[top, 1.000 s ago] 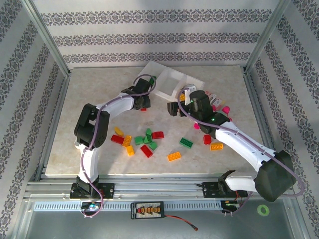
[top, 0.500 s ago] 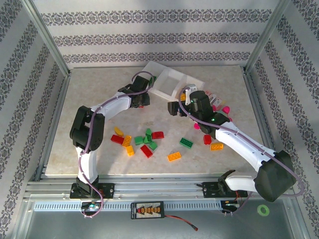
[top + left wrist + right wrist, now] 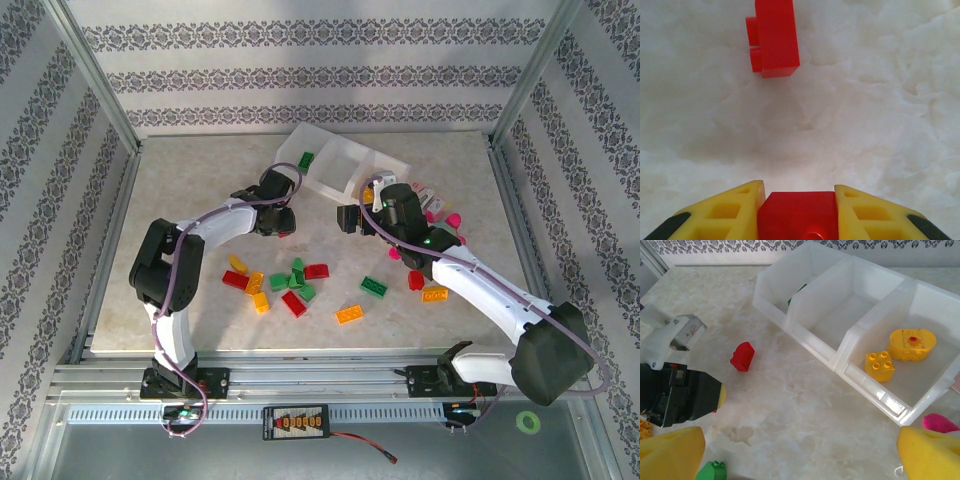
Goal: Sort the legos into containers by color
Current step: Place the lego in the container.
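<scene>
1. My left pincer (image 3: 799, 202), nearly closed, clamps a red brick (image 3: 797, 220). It has drawn back from the tray (image 3: 840, 357) with the brick undelivered.
2. A second red brick (image 3: 742, 356) lies loose on the table (image 3: 180, 200) just ahead.
3. The tray holds a green brick (image 3: 305, 158) in its left compartment and yellow pieces (image 3: 880, 365) in its right. The middle is bare, so I judge red goes there.
4. My right pincer (image 3: 800, 455) hangs wide open and empty near the tray, and most legos (image 3: 295, 280) wait unsorted.

Two yellow legos (image 3: 880, 366) lie in the tray's (image 3: 840, 361) right compartment; a red lego (image 3: 742, 356) lies nearby.
</scene>
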